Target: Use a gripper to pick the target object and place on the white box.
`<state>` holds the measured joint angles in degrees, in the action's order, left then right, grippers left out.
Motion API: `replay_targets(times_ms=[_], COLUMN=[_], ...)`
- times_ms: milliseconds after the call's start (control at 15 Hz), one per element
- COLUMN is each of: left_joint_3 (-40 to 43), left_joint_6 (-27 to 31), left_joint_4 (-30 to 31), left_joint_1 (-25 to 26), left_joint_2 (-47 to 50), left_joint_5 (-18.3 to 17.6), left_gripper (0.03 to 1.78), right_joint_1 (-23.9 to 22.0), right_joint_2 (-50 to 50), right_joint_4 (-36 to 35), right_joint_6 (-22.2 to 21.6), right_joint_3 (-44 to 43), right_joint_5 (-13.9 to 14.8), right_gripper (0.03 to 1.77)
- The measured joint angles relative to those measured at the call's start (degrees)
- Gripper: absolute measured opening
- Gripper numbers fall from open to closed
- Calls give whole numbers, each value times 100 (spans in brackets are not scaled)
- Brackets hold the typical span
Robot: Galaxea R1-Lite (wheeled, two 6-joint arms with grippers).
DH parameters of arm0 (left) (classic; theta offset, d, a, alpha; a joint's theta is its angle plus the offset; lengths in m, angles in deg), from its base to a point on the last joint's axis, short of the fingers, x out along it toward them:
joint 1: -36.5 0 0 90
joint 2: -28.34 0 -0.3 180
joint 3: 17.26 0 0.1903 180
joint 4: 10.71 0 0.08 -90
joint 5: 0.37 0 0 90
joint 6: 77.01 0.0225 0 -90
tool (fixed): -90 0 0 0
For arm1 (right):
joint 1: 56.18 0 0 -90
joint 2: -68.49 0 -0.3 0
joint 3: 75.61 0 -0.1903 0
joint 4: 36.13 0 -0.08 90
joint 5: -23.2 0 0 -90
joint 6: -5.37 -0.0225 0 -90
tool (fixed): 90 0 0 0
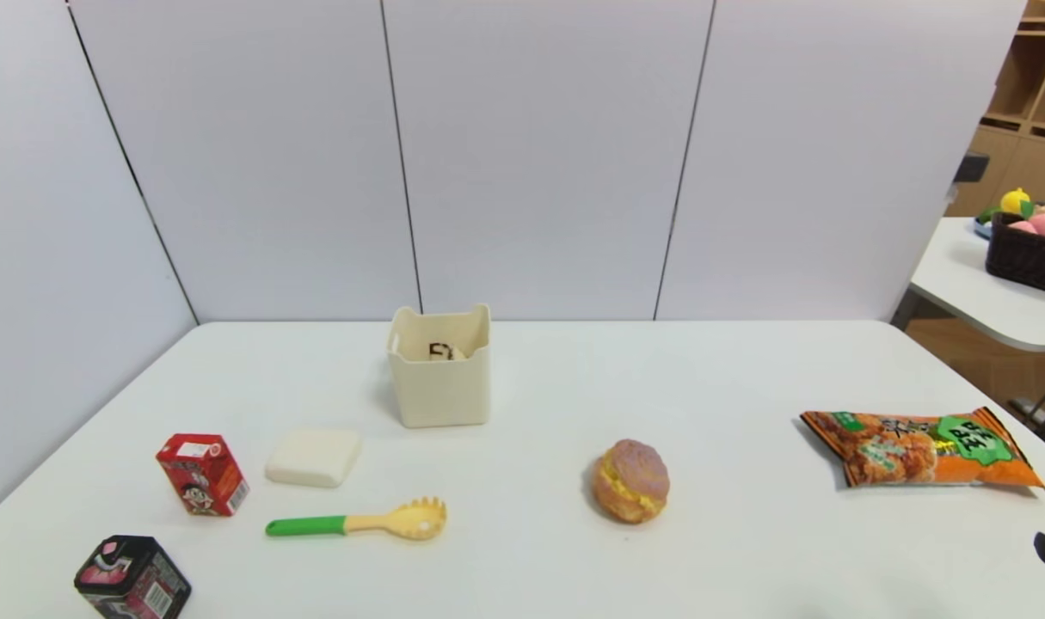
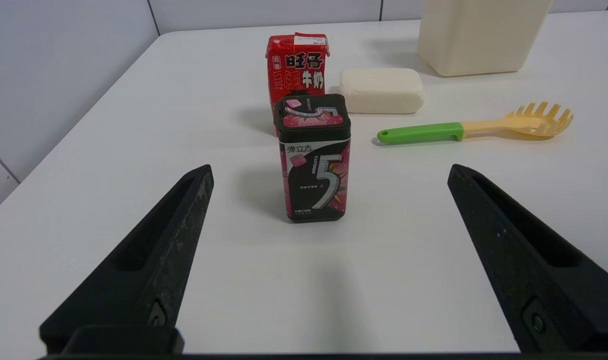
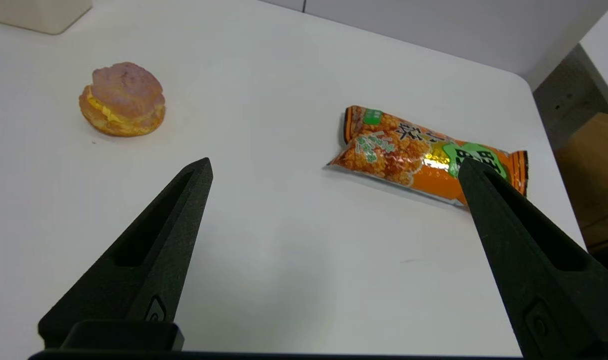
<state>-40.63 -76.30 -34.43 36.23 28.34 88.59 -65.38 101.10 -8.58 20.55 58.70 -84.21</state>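
A: Where does the job stand?

B: It looks done, or very nearly. The cake slice [image 1: 445, 352] sits inside the white box [image 1: 440, 391], low against the back wall; only a dark-marked, cream-coloured bit of it shows over the rim in the head view, so I cannot tell how it lies.

A: And the pincers?

B: Both are away from the white box and empty. The left pincer [image 2: 329, 175] hangs low over the bench [image 1: 522, 550], well to the robot's left of the box and nearer the robot, jaws spread wide with nothing between them. A black gum tin [image 2: 314, 157] stands just ahead of it, with a red milk carton [image 2: 297, 67] behind that.

A: The right one?

B: The right pincer [image 3: 334, 170] is likewise wide open and holds nothing. It is well to the right of the box and nearer the robot, looking out at an orange snack bag [image 3: 424, 160] and the cream puff [image 3: 122, 99].

A: So what remains?

B: By my reading, nothing on the cake itself. The other things around the box are apart from it and untouched: the flat white block [image 1: 314, 456], the green-handled pasta spoon [image 1: 359, 520], the puff. At most the arms need to settle into rest.
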Motion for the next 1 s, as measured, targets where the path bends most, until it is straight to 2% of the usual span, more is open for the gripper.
replay_targets(times_ms=[133,333,467,733,867,1000], left_joint_3=[0,0,0,0,0,0], left_joint_6=[-2,0,0,2,-5,0], left_joint_4=[0,0,2,0,0,0], left_joint_1=[0,0,0,0,0,0], left_joint_2=[0,0,0,0,0,0], left_joint_5=[0,-1,0,-1,0,-1], left_gripper=[169,169,169,169,169,169], right_joint_1=[193,701,891,936,923,920], right_joint_2=[-664,-1387,-1831,-2708,-3007,-3167], right_joint_4=[-190,-280,-286,-269,-247,-306], right_joint_6=[-22,-44,-62,-265,-286,-280], right_joint_3=[463,892,1213,1853,2002,2076], right_joint_5=[444,1330,1636,1657,1469,1397], right_gripper=[169,169,169,169,169,169])
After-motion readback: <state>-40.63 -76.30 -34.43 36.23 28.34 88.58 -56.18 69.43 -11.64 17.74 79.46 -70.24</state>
